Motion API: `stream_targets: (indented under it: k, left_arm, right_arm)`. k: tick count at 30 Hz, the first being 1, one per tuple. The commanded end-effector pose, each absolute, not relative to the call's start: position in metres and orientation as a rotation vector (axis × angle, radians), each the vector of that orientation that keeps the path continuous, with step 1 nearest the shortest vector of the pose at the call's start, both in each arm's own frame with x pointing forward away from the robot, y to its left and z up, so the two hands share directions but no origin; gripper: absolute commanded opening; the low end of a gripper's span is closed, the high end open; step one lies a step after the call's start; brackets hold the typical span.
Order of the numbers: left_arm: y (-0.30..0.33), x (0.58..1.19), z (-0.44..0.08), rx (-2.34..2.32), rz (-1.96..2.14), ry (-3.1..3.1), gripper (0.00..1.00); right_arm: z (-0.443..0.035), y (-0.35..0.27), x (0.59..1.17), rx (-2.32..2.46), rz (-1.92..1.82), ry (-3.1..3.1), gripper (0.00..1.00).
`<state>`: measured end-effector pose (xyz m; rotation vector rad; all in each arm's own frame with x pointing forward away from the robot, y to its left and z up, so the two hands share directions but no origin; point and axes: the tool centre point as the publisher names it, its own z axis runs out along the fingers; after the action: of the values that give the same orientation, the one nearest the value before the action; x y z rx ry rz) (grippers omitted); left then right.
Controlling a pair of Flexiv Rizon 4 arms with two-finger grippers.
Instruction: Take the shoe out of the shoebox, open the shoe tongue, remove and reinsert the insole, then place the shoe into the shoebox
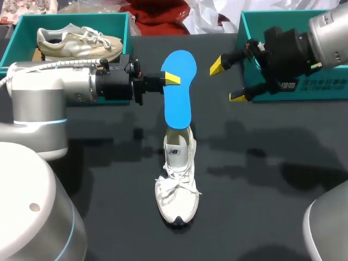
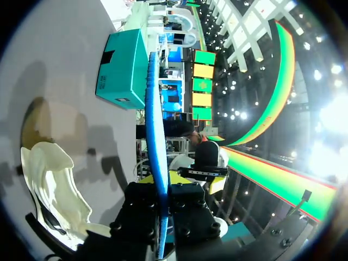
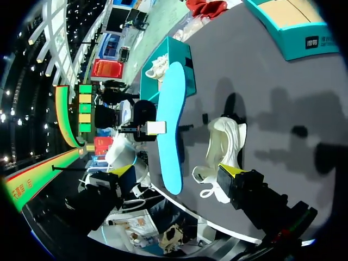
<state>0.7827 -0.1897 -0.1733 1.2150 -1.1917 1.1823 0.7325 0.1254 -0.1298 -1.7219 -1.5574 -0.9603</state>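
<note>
We pinch the flat blue insole point(image 1: 180, 100) in our left gripper point(image 1: 167, 80), its length held roughly level well above the white laced sneaker point(image 1: 176, 190), while our right gripper point(image 1: 227, 81) stands spread and empty beside it.

Bright overhead light, soft overlapping shadows

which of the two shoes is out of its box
The white shoe on the black table, toe toward the camera, with the blue insole held well above it. The beige shoe lies in the teal shoebox at back left.
</note>
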Motion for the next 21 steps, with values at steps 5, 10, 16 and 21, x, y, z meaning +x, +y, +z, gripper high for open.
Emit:
stream_targets:
  k: [5, 10, 16, 21]
  left_arm:
    - [-0.19, 0.783, -0.173, 1.216, 1.181, -1.194, 0.0]
    - [-0.19, 0.783, -0.173, 1.216, 1.181, -1.194, 0.0]
    - [-0.19, 0.783, -0.173, 1.216, 1.181, -1.194, 0.0]
    - [-0.19, 0.783, -0.173, 1.216, 1.181, -1.194, 0.0]
  right_arm:
    - [-0.144, 0.134, 0.731, -1.416, -1.214, -1.297, 1.0]
    - [-0.146, 0.136, 0.732, -1.406, -1.22, -1.292, 1.0]
    - [-0.15, 0.137, 0.733, -1.401, -1.229, -1.28, 1.0]
    - [-0.153, 0.137, 0.734, -1.392, -1.225, -1.265, 1.0]
